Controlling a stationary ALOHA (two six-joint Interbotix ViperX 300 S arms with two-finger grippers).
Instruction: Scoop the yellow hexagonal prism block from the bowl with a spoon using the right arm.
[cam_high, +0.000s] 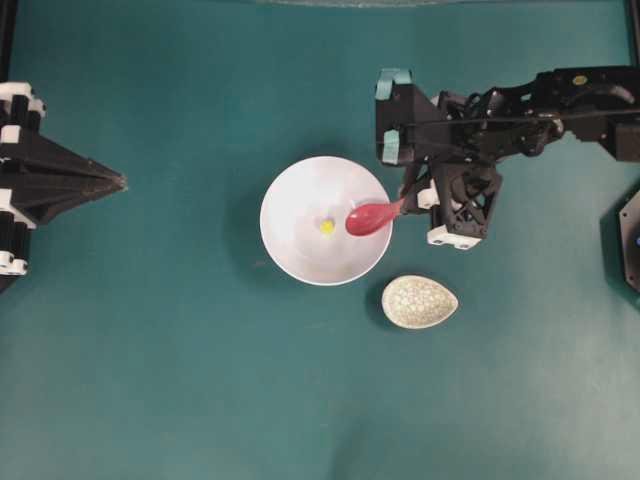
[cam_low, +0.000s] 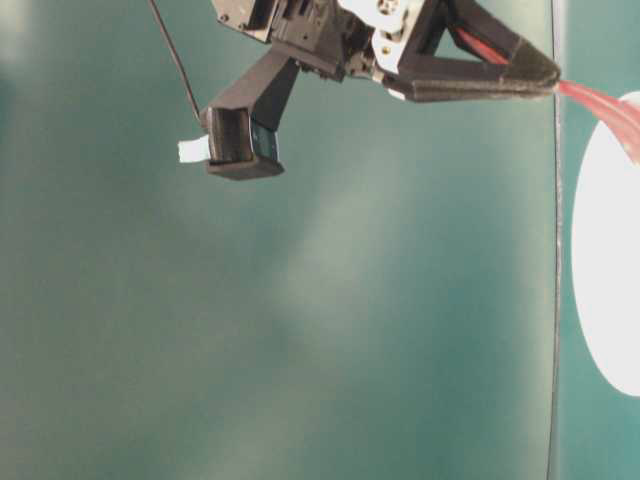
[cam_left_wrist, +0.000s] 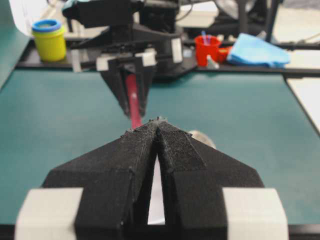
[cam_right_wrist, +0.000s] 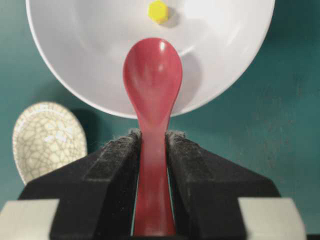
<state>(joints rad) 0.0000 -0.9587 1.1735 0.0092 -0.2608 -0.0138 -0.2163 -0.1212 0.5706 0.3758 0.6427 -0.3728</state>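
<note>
Both my arms are showing up in matte black with a kinda printed, blocky look, and my right gripper (cam_right_wrist: 153, 145) is wearing grippy fuzzy-edged black pads on its fingers (cam_right_wrist: 112, 170), with pale whitish blocks sitting at the base of each one. My left gripper (cam_left_wrist: 158, 125) is looking basically the same, two pointed black wedges with rough textured faces and white blocks at the back. Overhead, my right arm (cam_high: 520, 110) is sporting light-blue tape patches, white trim bits, a yellow dot sticker, and a thin black cable trailing off it.
</note>
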